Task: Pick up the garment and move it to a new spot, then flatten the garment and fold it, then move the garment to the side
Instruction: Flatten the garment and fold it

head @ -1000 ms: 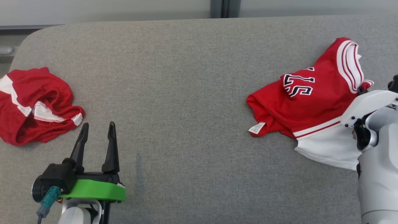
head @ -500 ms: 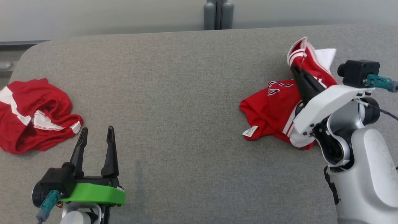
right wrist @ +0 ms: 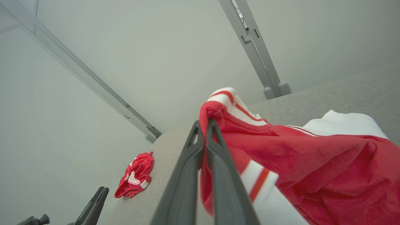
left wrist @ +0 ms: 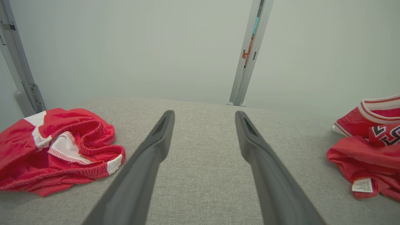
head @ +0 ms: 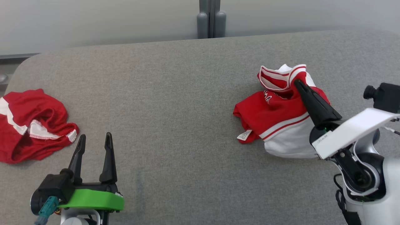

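The garment (head: 275, 109) is a red and white jersey, bunched on the right of the grey padded table (head: 187, 103). My right gripper (head: 297, 82) is shut on its striped edge and holds that edge a little above the heap. In the right wrist view the two fingers meet at the gripper's tip (right wrist: 204, 123) with red cloth of the garment (right wrist: 312, 156) draped over their right side. My left gripper (head: 94, 137) stands open and empty near the front left. The left wrist view looks between the open fingers of the left gripper (left wrist: 204, 114), with the garment (left wrist: 372, 153) at its right edge.
A second crumpled red and white piece, like shorts (head: 31, 125), lies at the table's left edge (left wrist: 56, 147). A pale wall and a grey post (head: 211, 18) stand behind the table. Bare grey surface lies between the two cloth heaps.
The right gripper has risen off the table with the jersey's striped edge and pulled the heap leftward, bunching it. The head camera has tilted. The left arm has stayed put.
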`<state>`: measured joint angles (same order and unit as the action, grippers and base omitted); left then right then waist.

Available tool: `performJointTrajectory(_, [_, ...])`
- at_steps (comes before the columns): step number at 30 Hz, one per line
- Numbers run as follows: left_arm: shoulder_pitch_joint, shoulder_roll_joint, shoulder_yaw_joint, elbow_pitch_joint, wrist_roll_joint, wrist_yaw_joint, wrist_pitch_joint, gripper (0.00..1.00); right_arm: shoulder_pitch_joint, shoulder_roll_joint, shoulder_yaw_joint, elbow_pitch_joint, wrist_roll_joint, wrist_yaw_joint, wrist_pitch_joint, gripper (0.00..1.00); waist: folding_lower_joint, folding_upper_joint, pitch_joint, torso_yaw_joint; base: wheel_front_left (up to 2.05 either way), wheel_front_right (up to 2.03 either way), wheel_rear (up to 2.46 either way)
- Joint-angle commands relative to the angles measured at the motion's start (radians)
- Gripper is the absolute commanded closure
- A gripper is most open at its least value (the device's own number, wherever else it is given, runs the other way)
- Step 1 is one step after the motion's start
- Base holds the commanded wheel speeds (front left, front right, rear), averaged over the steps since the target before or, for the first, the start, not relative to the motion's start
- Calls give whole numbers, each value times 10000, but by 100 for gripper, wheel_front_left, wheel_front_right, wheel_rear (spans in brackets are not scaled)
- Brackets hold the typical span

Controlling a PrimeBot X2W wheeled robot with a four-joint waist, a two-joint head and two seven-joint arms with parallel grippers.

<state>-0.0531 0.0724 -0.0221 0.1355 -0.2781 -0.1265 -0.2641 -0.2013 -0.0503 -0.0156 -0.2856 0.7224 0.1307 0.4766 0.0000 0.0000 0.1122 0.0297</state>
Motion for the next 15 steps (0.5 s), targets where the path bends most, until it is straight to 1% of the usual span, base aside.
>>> performJointTrajectory(1, [79, 8, 40, -39, 43, 22, -5, 0, -508, -2, 183, 194, 14, 2, 5, 100, 0, 0, -78, -128, 0, 0, 0])
performJointTrajectory(2, [77, 3, 28, -39, 45, 21, -5, 0, -766, -4, 310, 354, 7, 2, -8, 100, 0, 0, -84, -145, 0, 0, 0])
performJointTrajectory(5, [2, -13, -11, -12, 37, 17, -5, 0, -1931, -1, 1107, 1196, 193, 2, -175, 100, 0, 0, -120, -170, 0, 0, 0])
performJointTrajectory(9, [-46, -33, -99, 49, 34, 9, -5, 0, -3649, -5, 2539, 2509, 979, 2, -846, 100, 0, 0, -188, -86, 0, 0, 0])
performJointTrajectory(12, [-23, -42, -165, 95, 2, 1, -5, 0, -4934, -11, 3490, 3496, 1712, 2, -1773, 100, 0, 0, -246, 71, 0, 0, 0])
performJointTrajectory(15, [44, -51, -245, 136, -21, -8, -5, 0, -6289, -2, 4472, 4363, 2848, 2, -3003, 100, 0, 0, -295, 300, 0, 0, 0])
